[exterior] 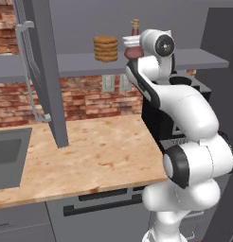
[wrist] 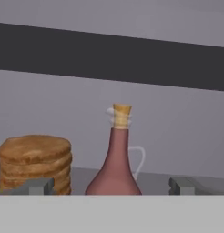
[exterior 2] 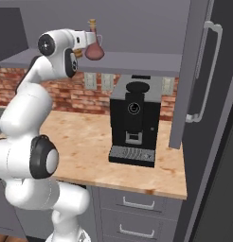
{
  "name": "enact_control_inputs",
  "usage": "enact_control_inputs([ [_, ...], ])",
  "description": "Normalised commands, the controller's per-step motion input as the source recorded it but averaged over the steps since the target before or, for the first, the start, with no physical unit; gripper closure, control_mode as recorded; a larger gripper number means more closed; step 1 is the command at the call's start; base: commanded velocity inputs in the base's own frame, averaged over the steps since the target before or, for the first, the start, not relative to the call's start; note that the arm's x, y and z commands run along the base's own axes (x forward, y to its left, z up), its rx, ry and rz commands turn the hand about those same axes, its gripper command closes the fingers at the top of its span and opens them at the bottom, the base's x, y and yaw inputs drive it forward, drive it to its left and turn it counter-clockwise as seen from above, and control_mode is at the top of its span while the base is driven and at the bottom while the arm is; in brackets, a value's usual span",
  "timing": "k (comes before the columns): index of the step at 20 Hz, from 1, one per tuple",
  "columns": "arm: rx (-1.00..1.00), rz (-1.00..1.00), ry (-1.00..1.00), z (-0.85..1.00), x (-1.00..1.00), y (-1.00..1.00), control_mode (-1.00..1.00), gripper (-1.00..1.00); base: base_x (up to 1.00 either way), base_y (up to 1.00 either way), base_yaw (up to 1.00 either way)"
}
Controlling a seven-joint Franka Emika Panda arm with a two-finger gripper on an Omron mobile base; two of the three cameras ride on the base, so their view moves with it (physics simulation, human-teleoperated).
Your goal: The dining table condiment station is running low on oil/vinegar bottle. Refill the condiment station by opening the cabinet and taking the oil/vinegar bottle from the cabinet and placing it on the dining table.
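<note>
Oil/vinegar bottle (wrist: 117,168): reddish-brown flask, bulbous body, thin neck, tan cork, upright on the open cabinet (exterior: 47,80) shelf near its front edge, just beside a stack of round brown biscuits (wrist: 35,161). Gripper (wrist: 114,185) level with the flask, jaws spread wide either side of its body, nothing gripped.
</note>
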Motion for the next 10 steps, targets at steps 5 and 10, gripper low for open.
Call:
enact_control_inputs([
  [5, 0.00, 0.00, 0.00, 0.00, 0.32, -0.03, -1.00, -1.00, 0.00, 0.00, 0.00],
  [10, 0.00, 0.00, 0.00, 0.00, 0.28, 0.00, -1.00, -1.00, 0.00, 0.00, 0.00],
])
